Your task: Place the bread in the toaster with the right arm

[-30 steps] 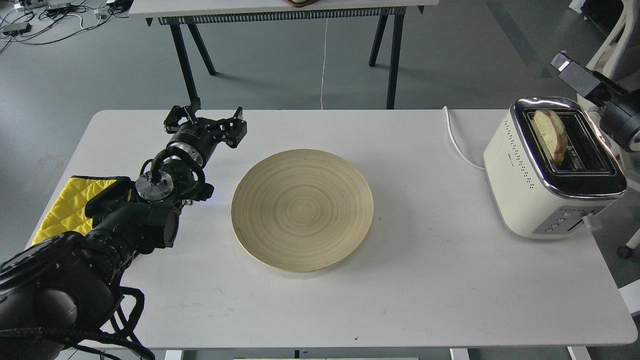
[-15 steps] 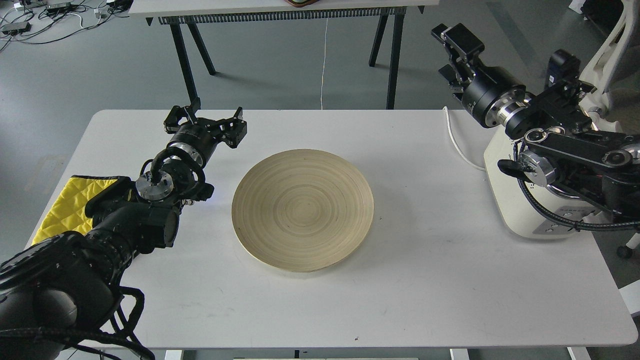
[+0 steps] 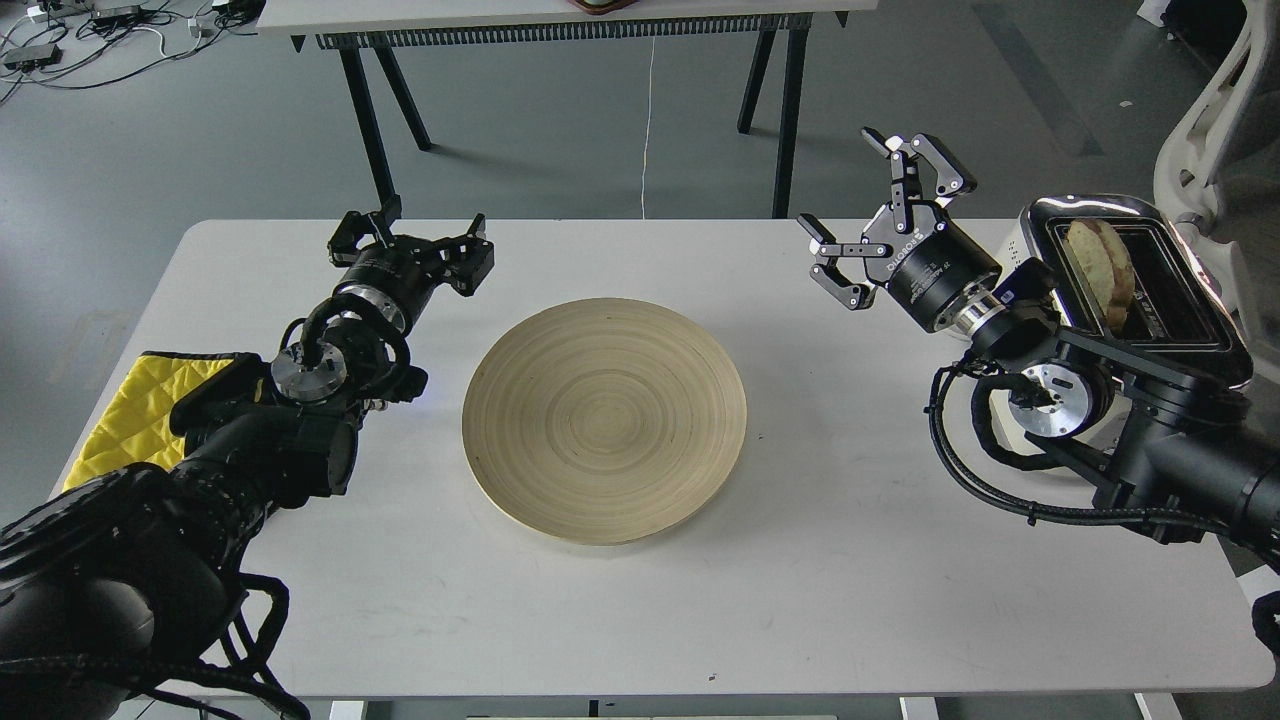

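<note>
The bread (image 3: 1100, 270) stands upright in the left slot of the cream-white toaster (image 3: 1150, 300) at the table's right end, its rounded top sticking out. My right gripper (image 3: 875, 215) is open and empty, to the left of the toaster above the table's back edge; its arm crosses in front of the toaster's body. My left gripper (image 3: 410, 245) is open and empty, near the table's back left.
A round bamboo plate (image 3: 605, 420) lies empty at the table's middle. A yellow quilted cloth (image 3: 130, 415) lies at the left edge under my left arm. The toaster's white cable (image 3: 910, 285) runs along the table. A second table (image 3: 560, 20) stands behind.
My right arm has swung down and left: its gripper moved from high behind the toaster to the toaster's left with fingers spread. The bread and toaster top, hidden half a second ago, show again. Left arm unmoved.
</note>
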